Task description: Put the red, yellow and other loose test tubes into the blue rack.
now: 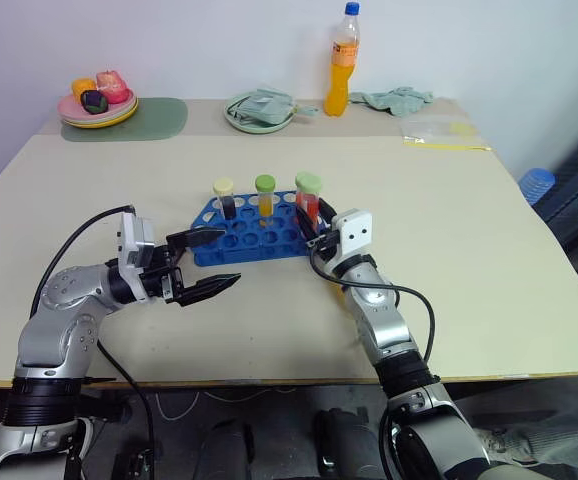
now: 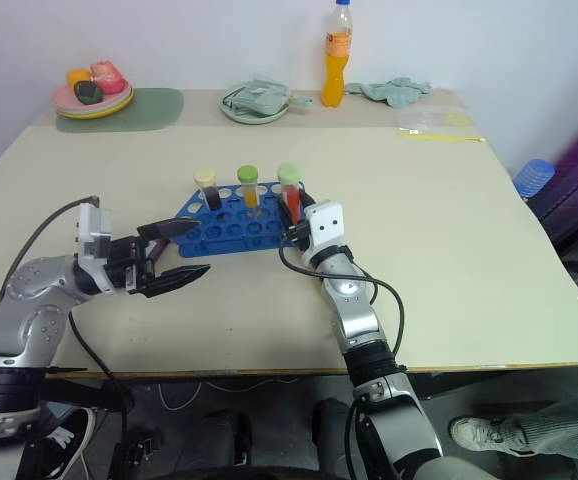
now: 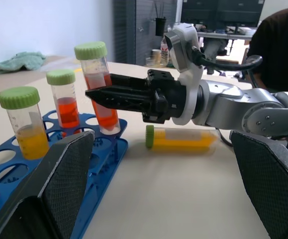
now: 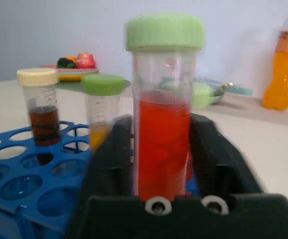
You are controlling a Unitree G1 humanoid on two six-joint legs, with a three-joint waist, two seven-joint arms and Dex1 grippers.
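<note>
The blue rack [image 1: 239,246] sits mid-table. Upright in it are a dark test tube with a cream cap [image 1: 225,200] and a yellow one with a green cap [image 1: 265,198]. At the rack's right end the red test tube [image 1: 308,196] stands upright between the fingers of my right gripper [image 1: 307,222], whose jaws are open, close on either side of it. Under my right forearm, another yellow, green-capped tube [image 3: 181,139] lies on its side on the table. Another orange-red tube [image 3: 63,99] stands in the rack. My left gripper [image 1: 229,256] hovers open and empty at the rack's near left.
Along the back edge are an orange drink bottle [image 1: 342,60], a green plate with a cloth [image 1: 259,110], a plate of toy food [image 1: 97,100] on a green mat, a crumpled cloth [image 1: 394,98] and a plastic bag [image 1: 439,135]. A person [image 3: 278,40] sits to my right.
</note>
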